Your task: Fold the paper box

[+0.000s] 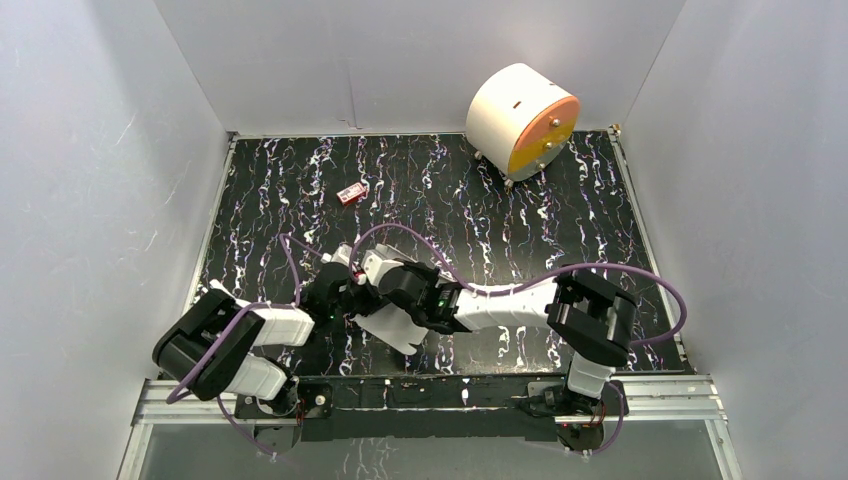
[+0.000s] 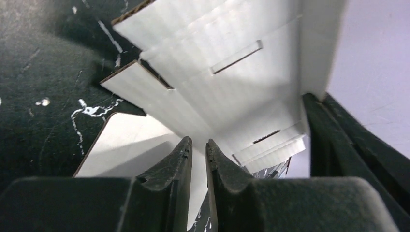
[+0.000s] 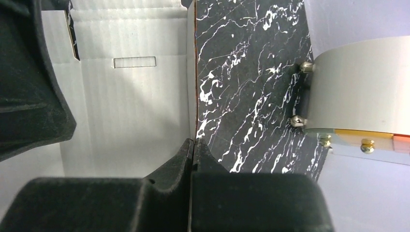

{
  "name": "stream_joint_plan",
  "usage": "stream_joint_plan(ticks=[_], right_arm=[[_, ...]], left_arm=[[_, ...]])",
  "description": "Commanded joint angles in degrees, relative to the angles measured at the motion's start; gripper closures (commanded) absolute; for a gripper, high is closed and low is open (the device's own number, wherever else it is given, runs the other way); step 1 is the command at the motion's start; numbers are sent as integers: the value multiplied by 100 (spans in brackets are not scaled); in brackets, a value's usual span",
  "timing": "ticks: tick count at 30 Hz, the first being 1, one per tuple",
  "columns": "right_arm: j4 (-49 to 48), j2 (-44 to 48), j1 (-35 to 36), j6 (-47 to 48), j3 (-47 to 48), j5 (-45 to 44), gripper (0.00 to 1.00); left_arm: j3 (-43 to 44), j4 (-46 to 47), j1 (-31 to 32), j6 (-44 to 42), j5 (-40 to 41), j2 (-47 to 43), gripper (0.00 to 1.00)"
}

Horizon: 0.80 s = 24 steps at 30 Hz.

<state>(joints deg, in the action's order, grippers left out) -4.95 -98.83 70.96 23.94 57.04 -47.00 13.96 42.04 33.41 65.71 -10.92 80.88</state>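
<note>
Black marbled tabletop (image 1: 500, 200), near centre: paper box (image 1: 395, 328), likely light and easily creased, best taken at panel edges, pinched by right gripper, left gripper (image 2: 198, 142) still closing.

Wide open room across the far half of the worktop (image 1: 560, 210). The white cylinder (image 1: 520, 120) blocks the far right corner, and a tiny red item (image 1: 350, 193) sits alone, far left of centre. Near centre is jammed: left arm (image 1: 260, 330) and right arm (image 1: 500, 305) meet over the paper box (image 1: 395, 328), purple cables (image 1: 600, 268) looping above. Walls (image 1: 100, 200) close off left, right and far.
</note>
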Motion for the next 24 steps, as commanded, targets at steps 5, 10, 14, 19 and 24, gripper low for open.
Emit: stream_joint_plan(ticks=[5, 10, 14, 19, 24], right_arm=[[-106, 50, -324, -474, 21, 227, 96], [-94, 100, -346, -520, 35, 347, 96], [-44, 45, -345, -576, 75, 392, 96], [-41, 21, -346, -651, 97, 444, 96], [-41, 13, -346, -671, 112, 479, 97]], left_arm=[[98, 59, 25, 200, 327, -147, 86], [151, 65, 25, 258, 306, -15, 87], [287, 120, 25, 224, 290, 21, 88], [460, 181, 34, 262, 213, 315, 95], [500, 312, 42, 302, 225, 567, 100]])
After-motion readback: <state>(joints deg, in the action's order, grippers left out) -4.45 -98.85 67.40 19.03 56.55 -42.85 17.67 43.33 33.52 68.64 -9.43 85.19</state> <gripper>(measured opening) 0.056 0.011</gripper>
